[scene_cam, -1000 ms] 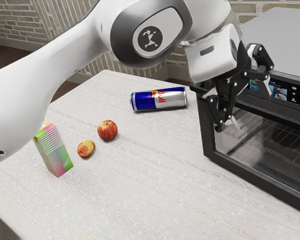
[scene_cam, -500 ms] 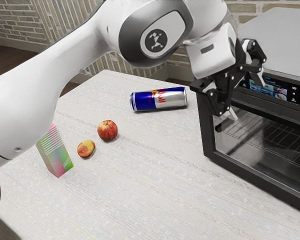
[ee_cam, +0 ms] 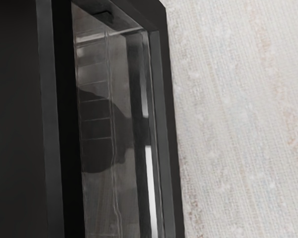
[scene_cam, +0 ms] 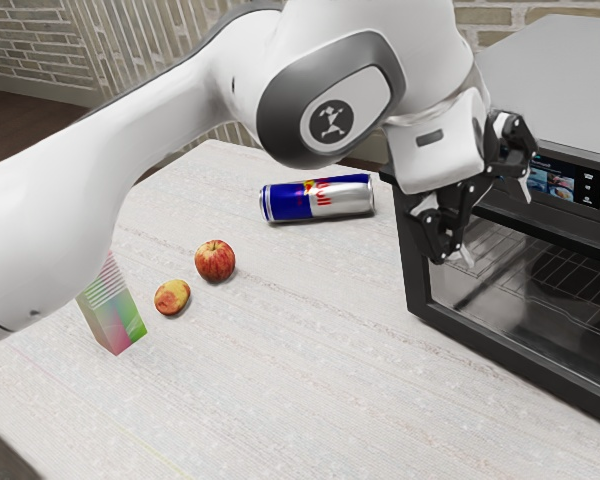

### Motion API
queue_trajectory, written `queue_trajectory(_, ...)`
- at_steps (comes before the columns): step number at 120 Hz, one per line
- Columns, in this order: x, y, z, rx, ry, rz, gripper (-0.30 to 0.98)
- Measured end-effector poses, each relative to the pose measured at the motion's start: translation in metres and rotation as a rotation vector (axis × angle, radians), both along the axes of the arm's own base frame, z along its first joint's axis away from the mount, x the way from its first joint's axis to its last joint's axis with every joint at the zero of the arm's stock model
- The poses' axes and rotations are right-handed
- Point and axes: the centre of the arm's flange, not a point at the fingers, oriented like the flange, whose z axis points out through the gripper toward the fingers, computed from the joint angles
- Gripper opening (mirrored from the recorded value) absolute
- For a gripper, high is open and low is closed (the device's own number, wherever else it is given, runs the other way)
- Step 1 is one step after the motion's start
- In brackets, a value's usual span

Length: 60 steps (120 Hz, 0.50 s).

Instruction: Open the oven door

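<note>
My gripper [scene_cam: 496, 222] is in front of the upper part of the oven [scene_cam: 560, 80], its two fingertips spread apart with nothing held between them. Below the control screen, the oven door [scene_cam: 515, 345] stands shut, its dark frame around a glass pane with wire racks visible behind it. One fingertip overlaps the upper glass area near the door's corner; whether it touches cannot be told. In the wrist view the door's dark frame [ee_cam: 171, 148] and its glass lie beneath my hand, with a dark shadow or reflection on the pane.
On the pale table [scene_cam: 310, 380], a blue and silver can [scene_cam: 318, 198] lies on its side near the oven. Farther toward the exterior view's left are a red apple [scene_cam: 215, 261], a smaller yellow-red fruit [scene_cam: 172, 297] and a colourful carton [scene_cam: 118, 318] partly behind the arm.
My hand rose slightly, then came down again in front of the oven and has tilted a little. The fingers have stayed apart. The door has not visibly moved.
</note>
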Motion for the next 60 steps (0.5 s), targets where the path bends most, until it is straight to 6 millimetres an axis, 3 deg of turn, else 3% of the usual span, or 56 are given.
queue_trajectory(60,0.007,0.005,-0.03,0.013,0.009,0.029,0.7)
